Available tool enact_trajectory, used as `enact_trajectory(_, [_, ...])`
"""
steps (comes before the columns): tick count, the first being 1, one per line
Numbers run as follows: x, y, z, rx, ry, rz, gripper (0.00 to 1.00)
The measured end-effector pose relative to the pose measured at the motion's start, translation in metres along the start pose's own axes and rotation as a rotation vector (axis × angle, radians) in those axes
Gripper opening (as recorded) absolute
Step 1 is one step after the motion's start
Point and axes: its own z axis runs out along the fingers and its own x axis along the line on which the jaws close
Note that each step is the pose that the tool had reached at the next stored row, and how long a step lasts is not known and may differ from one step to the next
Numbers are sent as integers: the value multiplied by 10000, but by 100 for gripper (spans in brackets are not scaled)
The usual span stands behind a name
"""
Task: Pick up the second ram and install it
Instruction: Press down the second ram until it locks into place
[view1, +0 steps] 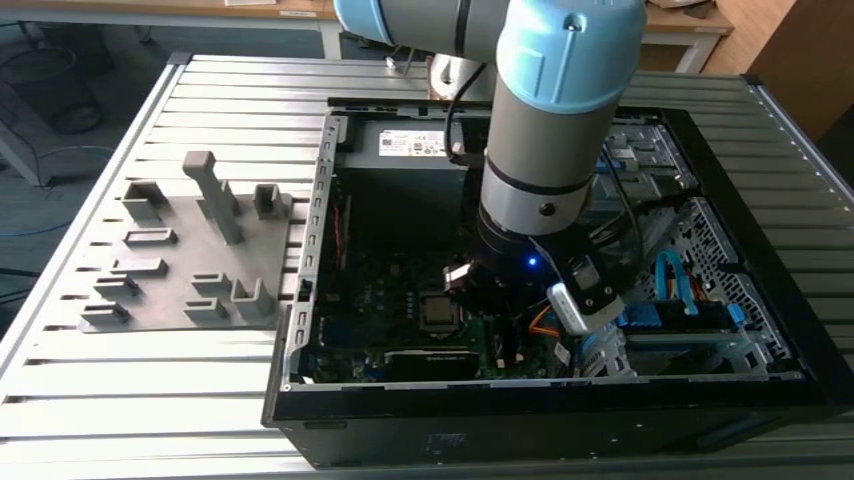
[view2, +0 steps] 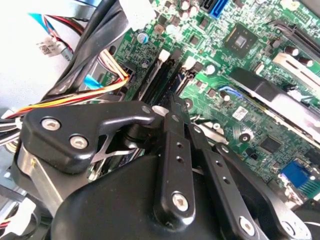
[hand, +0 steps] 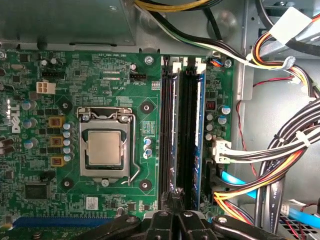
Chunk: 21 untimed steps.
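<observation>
Slatted metal table (view1: 200, 370); open computer case (view1: 534, 410), motherboard (hand: 100, 75) within

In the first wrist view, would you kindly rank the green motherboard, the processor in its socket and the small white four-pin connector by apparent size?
Largest to smallest:
1. Green motherboard
2. Processor
3. White four-pin connector
All three lie on the same board plane, so nearness hardly skews the order.

An open computer case (view1: 747, 385) lies on the slatted metal table (view1: 160, 370), a grey fixture tray (view1: 160, 290) beside it, its processor socket (hand: 103, 147) exposed.
</observation>
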Motion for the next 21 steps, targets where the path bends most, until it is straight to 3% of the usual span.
enact_trajectory(7, [1, 3, 32, -8, 0, 0, 10])
enact_trajectory(9, [-2, 3, -15, -44, -12, 3, 10])
enact_trajectory(12, [-5, -4, -124, -16, -4, 0, 10])
enact_trajectory(21, [-8, 308, -162, -11, -2, 0, 10])
